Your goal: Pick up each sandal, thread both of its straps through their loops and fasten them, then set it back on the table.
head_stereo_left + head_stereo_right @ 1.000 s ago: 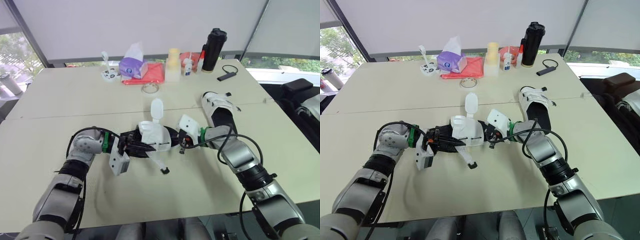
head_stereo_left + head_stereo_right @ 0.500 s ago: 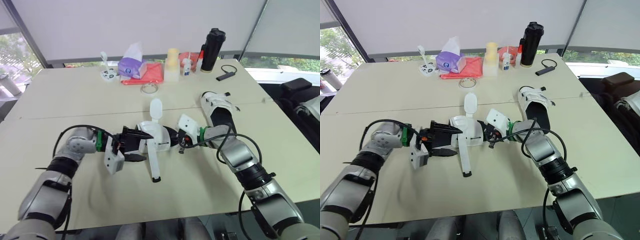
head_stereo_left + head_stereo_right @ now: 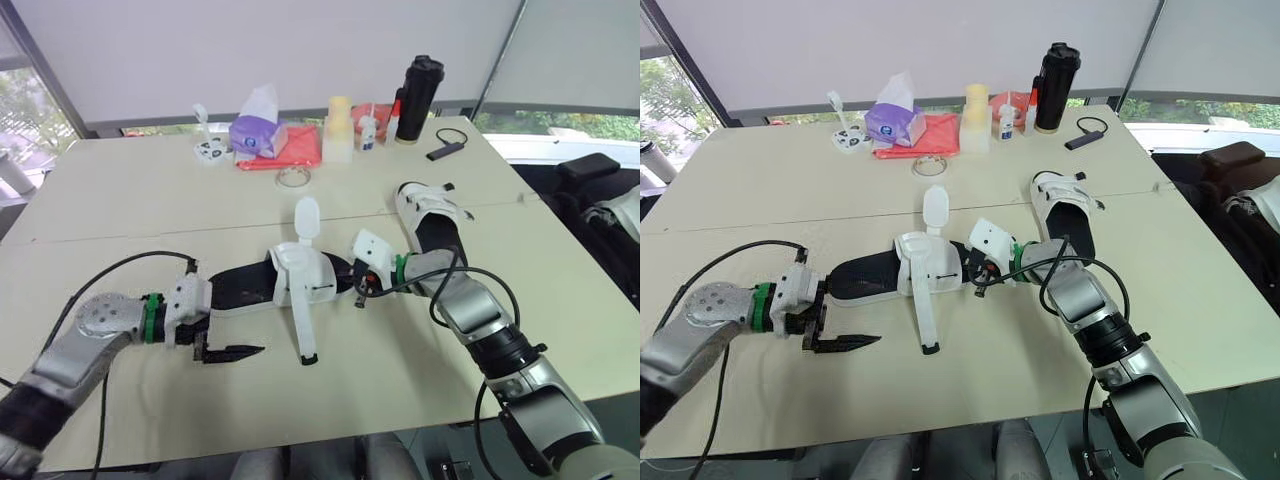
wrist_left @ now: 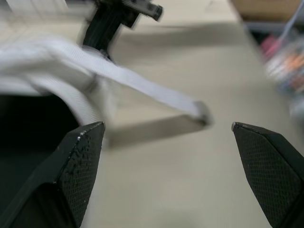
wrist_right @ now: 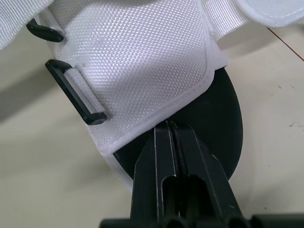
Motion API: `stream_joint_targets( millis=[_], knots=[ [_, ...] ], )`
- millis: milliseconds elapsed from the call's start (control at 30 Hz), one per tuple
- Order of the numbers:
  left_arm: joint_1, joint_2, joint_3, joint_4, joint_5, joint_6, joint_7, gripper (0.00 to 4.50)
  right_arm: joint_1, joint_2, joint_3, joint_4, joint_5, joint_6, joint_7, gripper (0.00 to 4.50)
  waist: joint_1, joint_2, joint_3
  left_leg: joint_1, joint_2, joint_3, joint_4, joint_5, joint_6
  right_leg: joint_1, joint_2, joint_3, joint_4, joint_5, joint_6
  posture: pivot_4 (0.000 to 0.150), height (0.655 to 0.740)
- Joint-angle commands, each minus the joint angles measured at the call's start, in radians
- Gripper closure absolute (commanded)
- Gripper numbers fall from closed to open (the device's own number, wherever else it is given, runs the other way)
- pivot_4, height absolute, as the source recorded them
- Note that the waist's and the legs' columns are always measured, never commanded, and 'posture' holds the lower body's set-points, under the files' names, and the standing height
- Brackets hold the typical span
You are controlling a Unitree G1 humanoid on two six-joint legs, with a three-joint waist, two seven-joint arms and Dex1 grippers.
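The black-soled, white-strapped sandal lies on the beige surface, its black insole touched by the closed right tool. The left tool gapes empty beside it. Probably it must next catch the loose strap for threading.

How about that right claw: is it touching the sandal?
Touching. The right wrist view shows the right gripper shut with its tips on the black insole of the sandal.

Bright daylight is coming through windows at 10 and 2 o'clock; soft shadows are lying under strap on table.
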State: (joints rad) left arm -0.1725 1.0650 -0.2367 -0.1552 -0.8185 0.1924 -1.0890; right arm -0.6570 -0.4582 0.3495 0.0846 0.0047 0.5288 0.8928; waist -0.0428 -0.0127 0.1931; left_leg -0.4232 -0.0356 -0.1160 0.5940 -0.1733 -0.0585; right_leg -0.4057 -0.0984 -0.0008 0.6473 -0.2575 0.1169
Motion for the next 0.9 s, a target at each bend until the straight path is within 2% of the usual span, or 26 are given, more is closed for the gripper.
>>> stream_joint_targets(
  millis=[33,133,233,400,567,900],
  knots=[
    [0.000,-0.006,0.064,-0.097,-0.153,0.281,0.087,0.07,0.001,-0.003,0.015,0.008,-0.012,0.003,0.008,4.50,0.001,0.000,0.000,0.000,0.000,0.000,0.000,0.000,0.000,0.000,0.000,0.000,0.000,0.000,0.000,0.150,0.7400],
    [0.005,-0.048,0.083,-0.123,-0.158,0.381,0.130,0.07,0.000,0.000,0.013,0.009,-0.011,0.005,0.007,4.50,0.000,0.000,0.000,0.001,0.000,0.000,0.000,0.000,0.000,0.000,0.000,0.000,0.000,0.000,0.000,0.150,0.7400],
    [-0.024,-0.172,0.067,-0.119,-0.123,0.448,0.242,0.07,0.002,0.003,0.013,0.007,-0.011,0.007,0.005,4.50,0.002,0.000,0.000,0.001,0.000,0.001,0.000,0.000,0.000,0.001,0.000,0.000,0.000,-0.001,-0.001,0.150,0.7400],
    [-0.064,-0.310,0.044,-0.113,-0.045,0.519,0.319,0.07,0.001,0.008,0.008,-0.007,-0.006,0.021,-0.002,4.50,0.002,-0.001,0.000,0.001,0.000,0.000,0.000,0.000,0.000,0.001,0.000,0.000,0.000,-0.001,-0.001,0.150,0.7400],
    [-0.091,-0.386,0.024,-0.099,0.044,0.528,0.323,0.07,-0.005,0.011,0.004,-0.008,-0.006,0.026,-0.006,4.50,0.003,-0.001,0.000,0.001,0.000,0.001,0.000,0.000,0.000,0.001,0.000,0.000,0.000,-0.001,-0.001,0.150,0.7400],
    [-0.098,-0.500,0.082,-0.083,0.027,0.647,0.366,0.07,-0.004,0.010,0.000,-0.015,-0.005,0.036,-0.012,4.50,0.004,-0.001,-0.001,0.001,0.000,0.001,0.000,0.000,0.000,0.001,0.000,0.000,-0.001,-0.001,-0.001,0.150,0.7400]
  ],
)
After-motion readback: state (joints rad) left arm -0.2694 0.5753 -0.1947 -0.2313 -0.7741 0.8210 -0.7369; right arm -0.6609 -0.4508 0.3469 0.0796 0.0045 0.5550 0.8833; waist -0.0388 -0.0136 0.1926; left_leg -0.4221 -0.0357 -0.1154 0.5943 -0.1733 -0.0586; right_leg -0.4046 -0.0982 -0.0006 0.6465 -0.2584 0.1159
